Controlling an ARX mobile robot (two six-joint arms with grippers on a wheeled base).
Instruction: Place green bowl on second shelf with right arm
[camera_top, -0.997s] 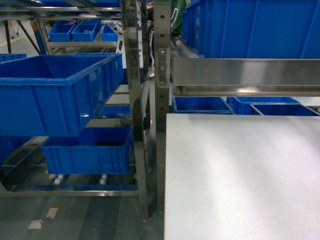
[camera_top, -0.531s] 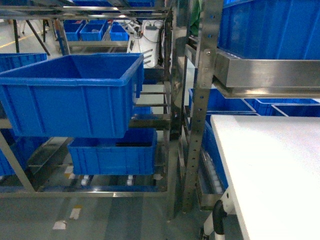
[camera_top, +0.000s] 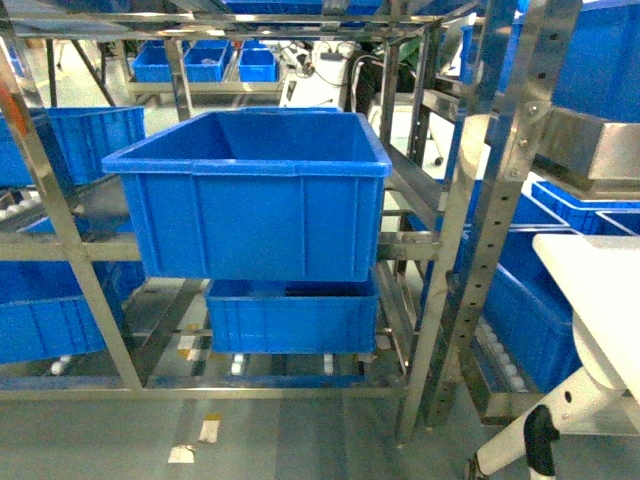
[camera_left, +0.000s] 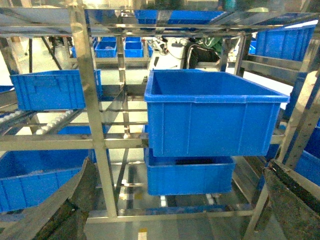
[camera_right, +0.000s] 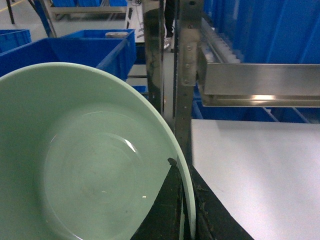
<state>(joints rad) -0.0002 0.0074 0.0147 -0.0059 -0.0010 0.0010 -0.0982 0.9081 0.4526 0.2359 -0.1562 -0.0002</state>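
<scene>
The green bowl (camera_right: 85, 160) fills the left of the right wrist view, held up in the air. My right gripper (camera_right: 182, 167) is shut on its rim, one black finger inside the bowl and one outside. Behind it stand the steel rack's perforated upright (camera_right: 187, 60) and a shelf rail (camera_right: 260, 80) with white rollers above it. I cannot tell which tier is the second shelf. My left gripper (camera_left: 180, 167) is open with nothing in it, its fingers (camera_left: 75, 200) wide apart, and faces the rack. Neither gripper shows in the head view.
A large blue crate (camera_top: 255, 195) sits on the rack's middle tier (camera_top: 60, 245), with a smaller crate (camera_top: 290, 315) below it. More blue crates fill the neighbouring bays. The white tabletop (camera_top: 600, 300) juts in at the right, with its leg and black caster (camera_top: 540, 440) below.
The head view has swung left. The white tabletop has slid to the right edge, and the large blue crate and its rack bay have come to the centre.
</scene>
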